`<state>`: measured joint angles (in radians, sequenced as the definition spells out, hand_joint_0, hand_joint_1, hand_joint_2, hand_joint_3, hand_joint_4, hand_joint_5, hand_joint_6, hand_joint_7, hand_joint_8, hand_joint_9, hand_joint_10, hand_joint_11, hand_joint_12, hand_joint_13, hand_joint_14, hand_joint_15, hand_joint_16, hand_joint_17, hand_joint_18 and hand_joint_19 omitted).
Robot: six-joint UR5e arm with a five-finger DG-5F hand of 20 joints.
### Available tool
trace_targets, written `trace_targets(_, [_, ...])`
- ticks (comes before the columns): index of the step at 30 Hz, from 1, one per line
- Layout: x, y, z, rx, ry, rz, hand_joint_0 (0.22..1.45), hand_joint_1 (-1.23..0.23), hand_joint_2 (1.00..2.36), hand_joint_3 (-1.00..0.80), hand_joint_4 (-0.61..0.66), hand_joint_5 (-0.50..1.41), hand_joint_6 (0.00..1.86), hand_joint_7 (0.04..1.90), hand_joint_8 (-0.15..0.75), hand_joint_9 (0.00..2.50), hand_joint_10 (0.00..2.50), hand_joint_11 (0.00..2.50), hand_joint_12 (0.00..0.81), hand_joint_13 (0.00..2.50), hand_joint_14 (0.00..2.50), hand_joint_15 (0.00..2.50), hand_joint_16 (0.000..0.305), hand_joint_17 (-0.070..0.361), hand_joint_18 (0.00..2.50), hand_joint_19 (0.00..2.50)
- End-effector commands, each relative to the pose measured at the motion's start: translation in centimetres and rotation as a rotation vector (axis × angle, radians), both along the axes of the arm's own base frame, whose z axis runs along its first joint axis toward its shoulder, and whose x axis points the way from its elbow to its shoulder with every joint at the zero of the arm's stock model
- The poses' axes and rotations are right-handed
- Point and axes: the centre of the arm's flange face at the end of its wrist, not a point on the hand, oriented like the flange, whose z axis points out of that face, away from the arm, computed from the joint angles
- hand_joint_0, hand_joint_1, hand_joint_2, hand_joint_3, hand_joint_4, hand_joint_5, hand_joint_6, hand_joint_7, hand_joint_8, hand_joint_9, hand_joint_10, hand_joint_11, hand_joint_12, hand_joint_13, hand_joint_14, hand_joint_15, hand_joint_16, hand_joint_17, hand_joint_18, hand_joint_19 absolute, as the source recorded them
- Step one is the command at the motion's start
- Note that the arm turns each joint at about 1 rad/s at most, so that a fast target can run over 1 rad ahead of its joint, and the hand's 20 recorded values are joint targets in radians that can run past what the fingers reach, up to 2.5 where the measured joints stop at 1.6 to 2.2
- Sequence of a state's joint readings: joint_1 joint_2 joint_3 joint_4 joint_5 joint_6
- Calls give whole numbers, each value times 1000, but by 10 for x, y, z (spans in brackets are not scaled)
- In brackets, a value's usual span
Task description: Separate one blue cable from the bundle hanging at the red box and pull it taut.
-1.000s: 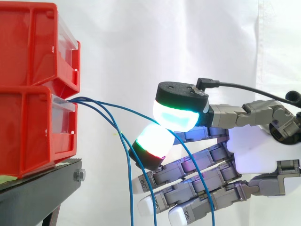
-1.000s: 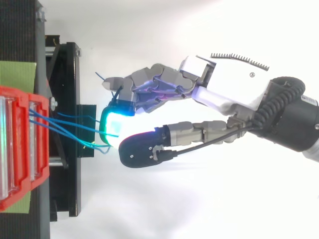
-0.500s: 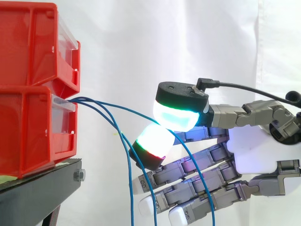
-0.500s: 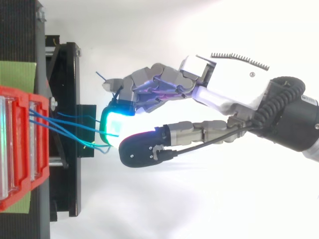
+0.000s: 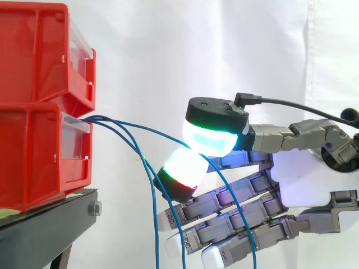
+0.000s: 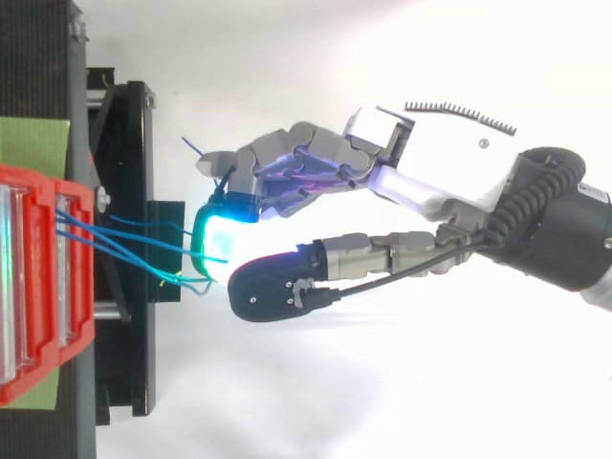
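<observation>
Hand [image 5: 303, 179] pinches one blue cable [image 5: 151, 130] between thumb pad [image 5: 210, 140] and a finger pad [image 5: 182, 168], other fingers relaxed below; cable leaves the red box [image 5: 39, 157], bundle [image 5: 100, 119] hangs slack beside; grip firmly, draw straight away from box without snagging the others; no readable writing.

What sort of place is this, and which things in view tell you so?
Probably a robotics lab test rig: red bins stacked on a black stand before a white curtain, and a robot hand pinching one blue cable that hangs from the bins.
</observation>
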<state>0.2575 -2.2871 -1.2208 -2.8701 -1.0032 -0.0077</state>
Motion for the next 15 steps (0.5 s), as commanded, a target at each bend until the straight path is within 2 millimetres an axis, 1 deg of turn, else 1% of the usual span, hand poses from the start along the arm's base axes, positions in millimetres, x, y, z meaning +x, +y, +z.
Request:
trace_targets(1, [0, 0, 0, 0, 0, 0, 617, -741, 1021, -178, -178, -169, 905, 1115, 167, 337, 0, 39, 320, 526, 11, 267, 44, 99, 510, 497])
trace_targets(15, [0, 0, 0, 0, 0, 0, 619, -742, 1021, -183, -180, -169, 905, 1107, 170, 340, 0, 39, 323, 522, 11, 269, 45, 100, 513, 504])
